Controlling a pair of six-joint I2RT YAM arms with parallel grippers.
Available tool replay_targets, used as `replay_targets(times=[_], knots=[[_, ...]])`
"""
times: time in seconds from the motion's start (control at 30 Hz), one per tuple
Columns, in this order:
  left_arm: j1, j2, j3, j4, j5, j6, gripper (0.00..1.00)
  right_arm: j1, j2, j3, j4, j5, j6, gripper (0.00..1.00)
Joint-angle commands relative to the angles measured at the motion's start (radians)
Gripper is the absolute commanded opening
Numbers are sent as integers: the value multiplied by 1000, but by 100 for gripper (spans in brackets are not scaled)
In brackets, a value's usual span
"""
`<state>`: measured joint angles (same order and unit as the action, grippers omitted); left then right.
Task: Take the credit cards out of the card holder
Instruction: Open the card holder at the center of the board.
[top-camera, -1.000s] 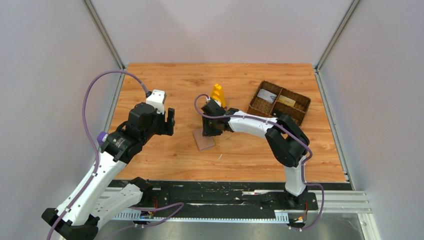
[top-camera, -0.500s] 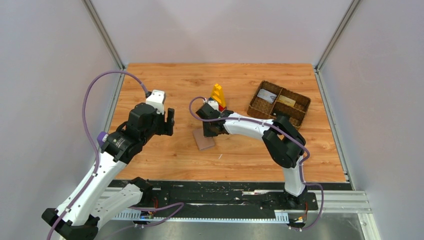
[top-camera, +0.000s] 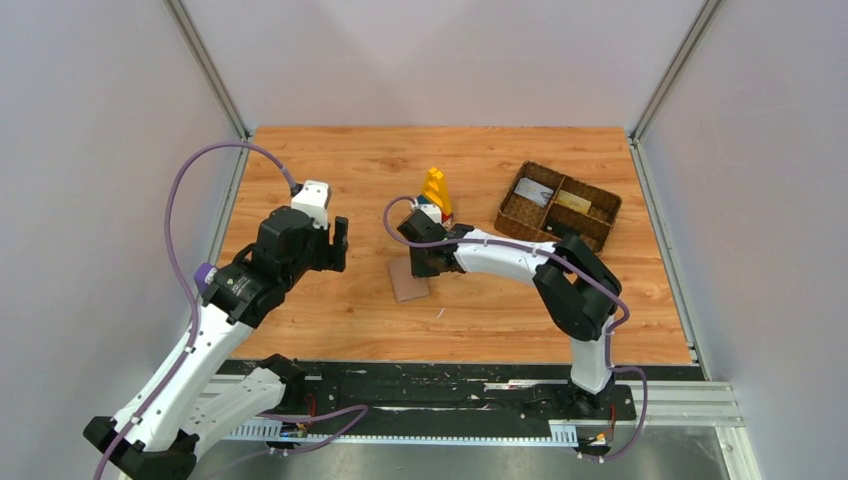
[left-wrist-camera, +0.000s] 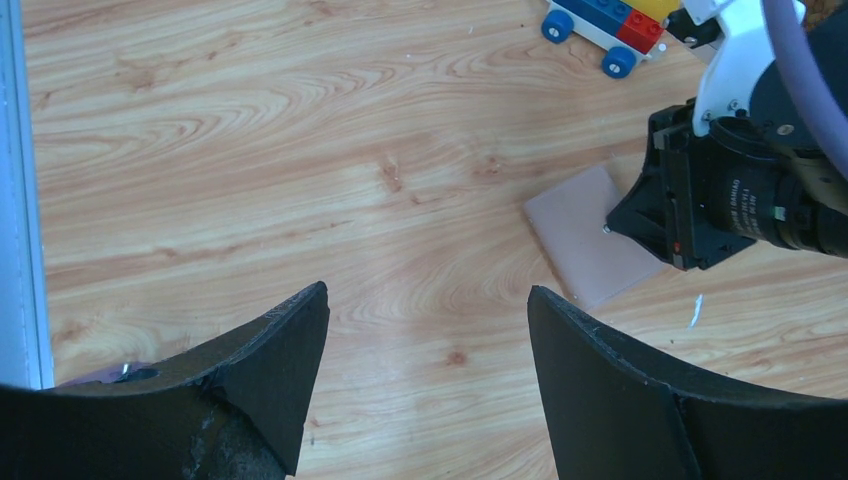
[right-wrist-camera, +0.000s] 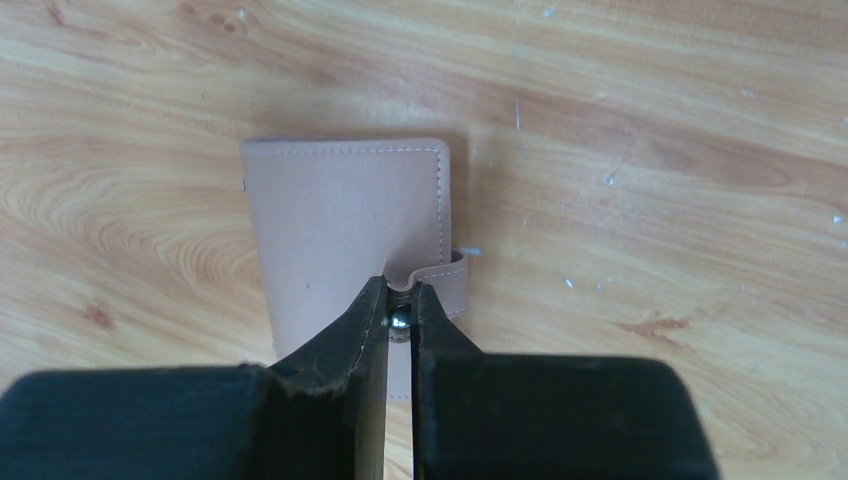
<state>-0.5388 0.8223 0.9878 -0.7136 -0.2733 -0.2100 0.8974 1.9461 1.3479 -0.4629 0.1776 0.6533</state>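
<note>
Your right gripper (right-wrist-camera: 399, 300) pinches its fingers together on the snap strap (right-wrist-camera: 452, 283) of the card holder (right-wrist-camera: 345, 225), right at the metal stud (right-wrist-camera: 400, 317). That looks like the hold for popping the clasp before any card can come out. The pinkish holder lies shut and flat, mid-way across the wooden table (right-wrist-camera: 650, 150), and no credit cards show. Your left gripper (left-wrist-camera: 428, 300) hangs to the side, jaws wide apart on nothing, probably free to pin the holder down.

right jaws: narrowed from wider | now pinched on snap tab (right-wrist-camera: 448, 285) of card holder (right-wrist-camera: 340, 220)
</note>
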Motion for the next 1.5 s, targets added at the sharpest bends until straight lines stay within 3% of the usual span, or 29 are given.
replay_targets(times=[0.0, 0.3, 0.67, 1.0, 1.47], knots=[[2, 9, 0, 29, 14, -8, 81, -1, -101, -45, 9, -47, 1, 0], [3, 151, -8, 37, 358, -176, 80, -29, -324, -234, 96, -157, -18, 0], [2, 291, -155, 339, 625, -292, 82, -36, -533, -405, 245, -241, -60, 0], [2, 461, -217, 517, 684, -307, 82, -38, -545, -435, 262, -257, -76, 0], [2, 579, -206, 587, 720, -284, 81, -43, -589, -454, 278, -260, -88, 0]])
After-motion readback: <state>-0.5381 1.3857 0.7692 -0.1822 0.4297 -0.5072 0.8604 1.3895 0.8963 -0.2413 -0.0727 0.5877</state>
